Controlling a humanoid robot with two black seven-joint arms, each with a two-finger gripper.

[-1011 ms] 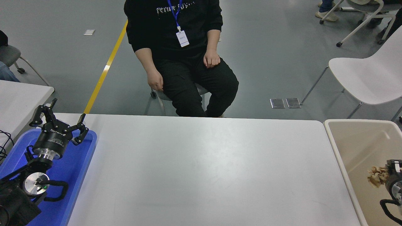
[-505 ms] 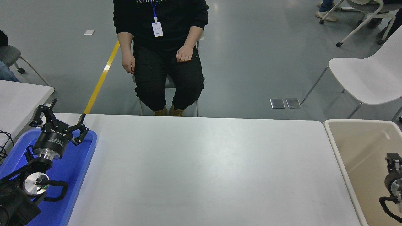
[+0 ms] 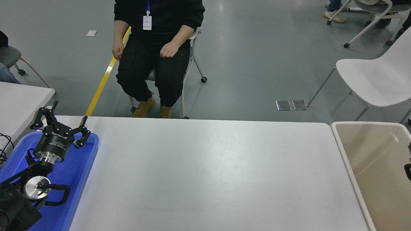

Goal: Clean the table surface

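The table surface (image 3: 205,173) is a wide matte white top with rounded corners and fills the lower middle of the head view; it shows only bare white. My left gripper (image 3: 65,119) is open and parked over the blue tray at the table's left end. Of my right arm only a black sliver (image 3: 408,169) shows at the right edge, over the beige bin; its gripper is out of view.
A blue plastic tray (image 3: 82,166) lies under my left arm. A beige bin (image 3: 372,154) stands against the table's right end. A person (image 3: 154,48) sits on a wheeled chair beyond the far edge. A smaller white table (image 3: 19,102) and a white chair (image 3: 375,80) stand nearby.
My right arm has drawn back to the right edge, and the crumpled brownish wad it held over the bin is gone from view. The person has rolled back and left from the table.
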